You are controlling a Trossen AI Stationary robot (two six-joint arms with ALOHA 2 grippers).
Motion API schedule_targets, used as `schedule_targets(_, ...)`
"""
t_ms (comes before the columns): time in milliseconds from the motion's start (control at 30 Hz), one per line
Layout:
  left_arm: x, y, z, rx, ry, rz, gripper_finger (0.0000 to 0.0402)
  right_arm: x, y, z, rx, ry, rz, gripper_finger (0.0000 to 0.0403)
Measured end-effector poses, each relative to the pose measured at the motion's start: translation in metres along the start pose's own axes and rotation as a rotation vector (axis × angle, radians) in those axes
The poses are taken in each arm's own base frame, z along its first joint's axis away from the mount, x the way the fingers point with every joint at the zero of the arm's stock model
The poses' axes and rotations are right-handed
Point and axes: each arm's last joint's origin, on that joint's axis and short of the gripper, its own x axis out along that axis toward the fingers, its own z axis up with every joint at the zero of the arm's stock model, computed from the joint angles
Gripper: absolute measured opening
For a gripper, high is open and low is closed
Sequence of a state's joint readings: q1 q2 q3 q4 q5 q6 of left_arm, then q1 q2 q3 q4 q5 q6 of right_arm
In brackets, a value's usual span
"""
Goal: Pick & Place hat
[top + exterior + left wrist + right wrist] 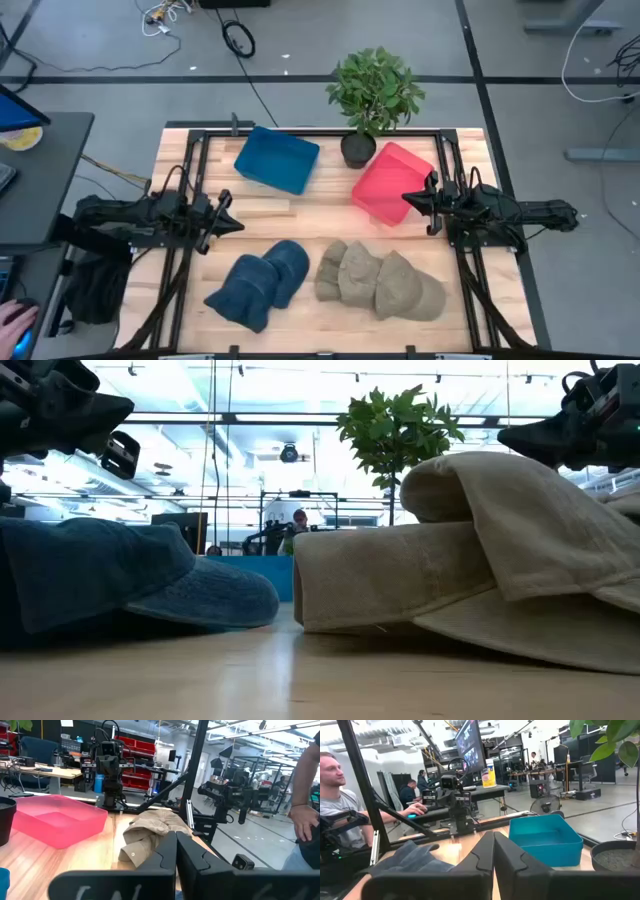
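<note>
- High view: I see my left tool [232,222] closed and empty over the tabletop [300,240] on its left side, and my right tool [412,198] closed and empty on the right, at the edge of the pink bin [390,183]. Blue hats [260,282] lie near the front left, tan hats [380,282] front right. A blue bin [277,159] and a potted plant [372,95] sit at the back.
- Low view: blue hats [110,575] and tan hats [470,550] rest on the wood, both tools above them.
- Left wrist view: closed fingers [167,857] point toward the tan hats [150,832] and pink bin [57,820]; a person's hand [305,822] shows beyond the tabletop.
- Right wrist view: closed fingers [485,852] face the blue bin [545,837] and blue hats [410,857].
</note>
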State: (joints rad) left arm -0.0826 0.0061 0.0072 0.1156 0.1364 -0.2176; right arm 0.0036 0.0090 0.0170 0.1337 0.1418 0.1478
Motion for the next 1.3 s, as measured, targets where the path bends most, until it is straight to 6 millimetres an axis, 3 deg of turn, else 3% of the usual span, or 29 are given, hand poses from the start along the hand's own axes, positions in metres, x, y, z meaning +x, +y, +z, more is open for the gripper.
schedule_targets(1067, 0.0, 0.0, 0.0, 0.0, 0.0, 0.0, 0.0003, 0.0, 0.0, 0.0, 0.0, 0.0, 0.0, 0.001)
schedule_targets(1300, -0.0008, 0.0031, 0.0093, -0.028, -0.125, 0.147, 0.0003, 0.0, 0.0006, 0.0041, 0.034, -0.042, 0.006, 0.001)
